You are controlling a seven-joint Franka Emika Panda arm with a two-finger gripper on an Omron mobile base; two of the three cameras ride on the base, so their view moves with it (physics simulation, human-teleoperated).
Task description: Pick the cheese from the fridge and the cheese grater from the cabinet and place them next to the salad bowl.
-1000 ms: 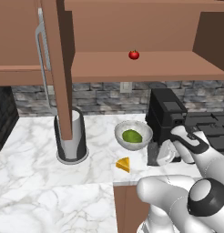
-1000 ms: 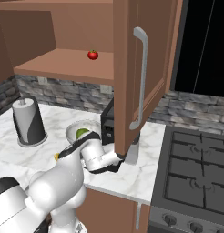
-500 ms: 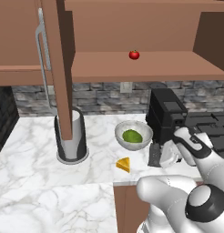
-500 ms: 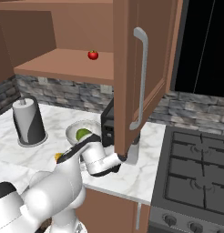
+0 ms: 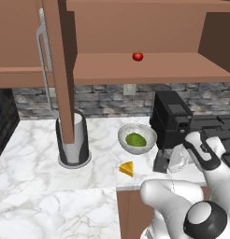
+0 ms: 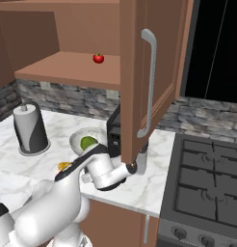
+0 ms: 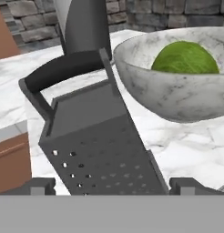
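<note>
Grater (image 7: 100, 145) stands on the counter (image 5: 37, 154) beside the salad bowl (image 7: 177, 91); gripper (image 7: 111, 186) jaws wide apart around it.

Right in front of my hand stands the cheese grater (image 7: 102, 148), dark grey, its loop handle arching over the narrow top, the whole body leaning to the left in my picture. My two finger tips (image 7: 40, 185) sit at either side of its base, spread wide, with the grater between them and neither visibly pressing on it. Just behind and to the right is the salad bowl (image 7: 177, 93), pale and marbled, a green leafy lump (image 7: 185, 58) inside. All rests on the white marble counter (image 7: 196, 145).
</note>
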